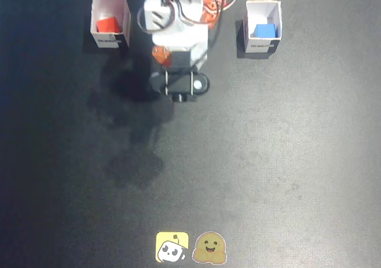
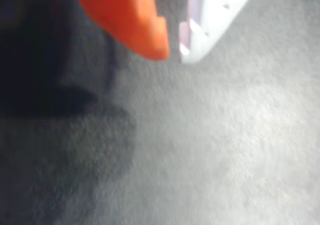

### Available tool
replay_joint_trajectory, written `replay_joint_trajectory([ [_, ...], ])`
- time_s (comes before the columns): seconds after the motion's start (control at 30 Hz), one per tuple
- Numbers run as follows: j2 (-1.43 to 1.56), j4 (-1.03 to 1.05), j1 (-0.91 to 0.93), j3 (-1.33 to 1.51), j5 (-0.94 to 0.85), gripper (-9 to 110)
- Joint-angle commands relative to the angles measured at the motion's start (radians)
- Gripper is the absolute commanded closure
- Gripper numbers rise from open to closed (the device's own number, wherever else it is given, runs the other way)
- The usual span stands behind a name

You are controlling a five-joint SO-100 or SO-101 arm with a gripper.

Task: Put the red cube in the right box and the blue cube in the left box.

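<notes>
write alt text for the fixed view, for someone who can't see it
Seen from above on a dark mat, the red cube sits inside the white box at upper left and the blue cube inside the white box at upper right. The white and orange robot arm is folded between them.

- From my fixed view, the dark mat (image 1: 268, 161) lies bare across its whole middle and lower span; I could sweep through there freely.
- The left box (image 1: 111, 21) and the right box (image 1: 262, 27) stand well apart near the top edge, with the arm base (image 1: 178, 24) blocking the stretch between them.
- Two stickers (image 1: 191, 247) lie flat at the bottom edge.
- In my wrist view, only bare mat sits under the gripper (image 2: 174, 52).
</notes>
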Motion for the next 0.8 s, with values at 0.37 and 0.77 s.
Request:
replay_joint_trajectory([
  [0.37, 0.376, -0.026, -0.041, 0.216, -0.018, 101],
  [0.77, 0.520, -0.140, -0.054, 0.426, -0.081, 101],
])
